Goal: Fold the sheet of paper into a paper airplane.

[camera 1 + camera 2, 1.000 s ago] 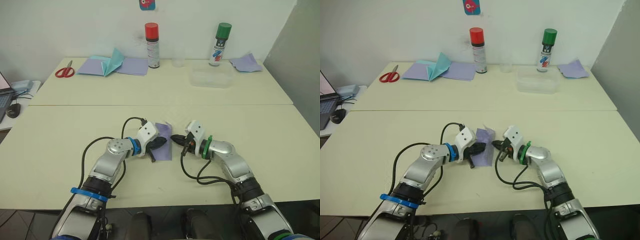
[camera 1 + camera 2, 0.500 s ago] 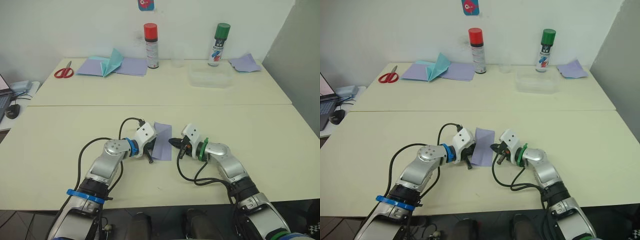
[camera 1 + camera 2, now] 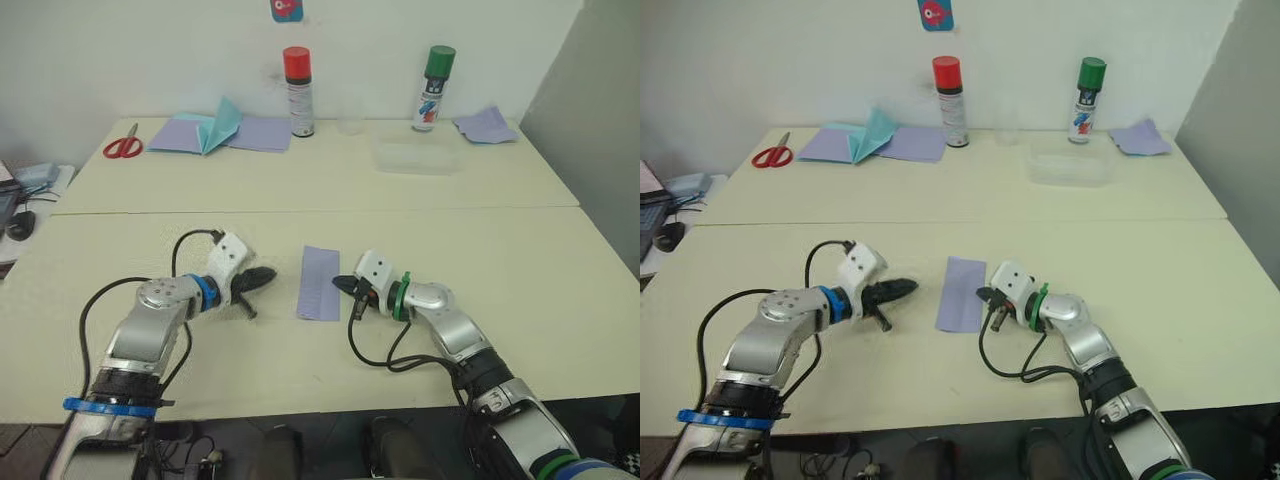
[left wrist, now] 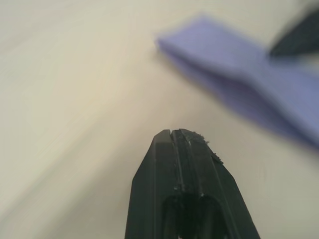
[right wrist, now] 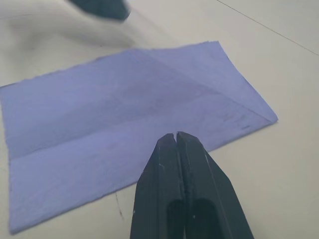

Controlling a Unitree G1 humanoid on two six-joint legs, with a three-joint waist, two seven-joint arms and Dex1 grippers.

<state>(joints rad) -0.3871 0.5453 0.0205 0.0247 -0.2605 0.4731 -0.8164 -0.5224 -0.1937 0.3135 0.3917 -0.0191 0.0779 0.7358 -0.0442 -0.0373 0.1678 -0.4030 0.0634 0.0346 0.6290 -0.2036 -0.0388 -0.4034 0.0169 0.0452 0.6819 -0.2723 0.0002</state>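
1. Head views: the sheet of paper (image 3: 320,283) lies flat on the near table, folded into a narrow strip. Its long axis runs from 12 to 6 o'clock, the far short edge toward the spray cans. One second ago the left gripper (image 3: 266,275) pressed on the paper's 9 o'clock edge; now it has pulled back toward 9 o'clock and stands apart from the sheet, fingers closed and empty. The right gripper (image 3: 338,283) stays at the 3 o'clock edge, just beside it. In my judgement the half fold is finished and pressed, and the nose corners are the next step.

2. Left wrist view: the left gripper's fingers (image 4: 192,164) are pressed together, holding nothing, over bare table. The folded sheet lies ahead, well apart from the tips, with a dark tip of the other gripper beyond it.

3. Right wrist view: the right gripper's fingers (image 5: 185,169) are also pressed together and empty, tips close over the near long edge of the paper; I cannot tell if they touch it. A diagonal crease crosses the sheet.
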